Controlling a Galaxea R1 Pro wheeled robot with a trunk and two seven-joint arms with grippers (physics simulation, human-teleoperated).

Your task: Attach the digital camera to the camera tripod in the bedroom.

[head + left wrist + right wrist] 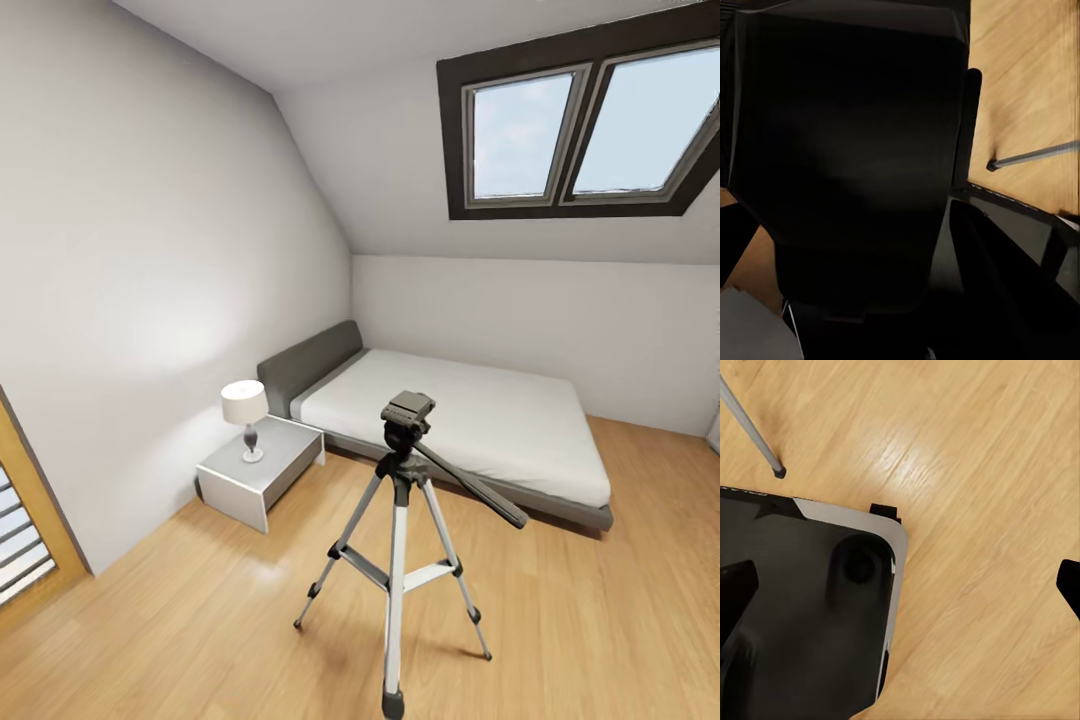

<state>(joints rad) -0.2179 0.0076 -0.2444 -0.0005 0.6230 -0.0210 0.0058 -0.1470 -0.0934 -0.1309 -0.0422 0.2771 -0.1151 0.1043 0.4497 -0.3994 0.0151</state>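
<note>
And here's the camera tripod (402,545), standing upright on the light wood floor (600,620) right in front of the head camera. Three slim silver telescoping legs splay out to black feet, braced by grey struts at a black collar. On top sits a blocky dark pan head (408,409) with a flat plate, bare on its upper face, and a long black handle (470,485) slanting down toward the bed (460,420). That low bed has a smooth white mattress in a grey frame with a padded grey headboard against the white wall. Beside it stands a boxy white nightstand (262,466), carrying a small lamp (246,415) with a white drum shade. Overhead, a dark-framed double skylight (580,125) is set in the sloped ceiling.

Left wrist view: a big matte black shape up close, and past it a thin grey tripod leg (1031,155) ending in a black foot on the floorboards. The left pincer's spread I cannot tell.

Right wrist view: the robot's glossy black, silver-edged base (802,607) over wood grain, another leg tip (750,431) nearby. The dark bits at the edges don't settle the right pincer's opening
</note>
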